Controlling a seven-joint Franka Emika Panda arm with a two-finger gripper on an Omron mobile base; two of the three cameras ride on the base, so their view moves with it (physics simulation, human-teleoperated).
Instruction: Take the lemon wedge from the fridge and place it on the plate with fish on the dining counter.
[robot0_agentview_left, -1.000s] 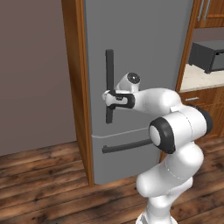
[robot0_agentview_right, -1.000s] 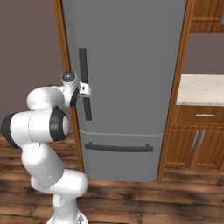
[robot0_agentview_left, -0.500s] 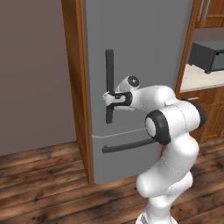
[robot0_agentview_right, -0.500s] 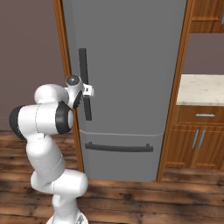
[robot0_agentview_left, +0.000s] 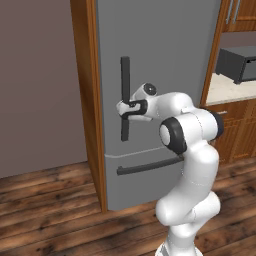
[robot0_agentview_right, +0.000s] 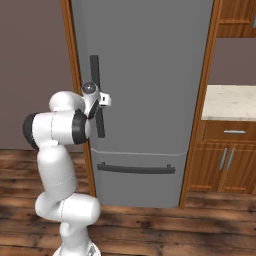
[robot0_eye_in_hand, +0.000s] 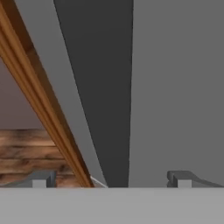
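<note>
No readable text, label, brand, number or sign appears on any surface in these views.

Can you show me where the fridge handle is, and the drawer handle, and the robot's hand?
fridge handle (robot0_agentview_left: 125, 80): left base view, upper part of the dark upright bar.
drawer handle (robot0_agentview_right: 136, 169): right base view, middle of the dark bar lying flat.
hand (robot0_agentview_left: 128, 111): left base view, between its fingertips at the upright bar.

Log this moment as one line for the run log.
stage: reaching for fridge handle | gripper: open, fingers either side of the dark vertical handle | fridge door: closed | held: nothing
</note>
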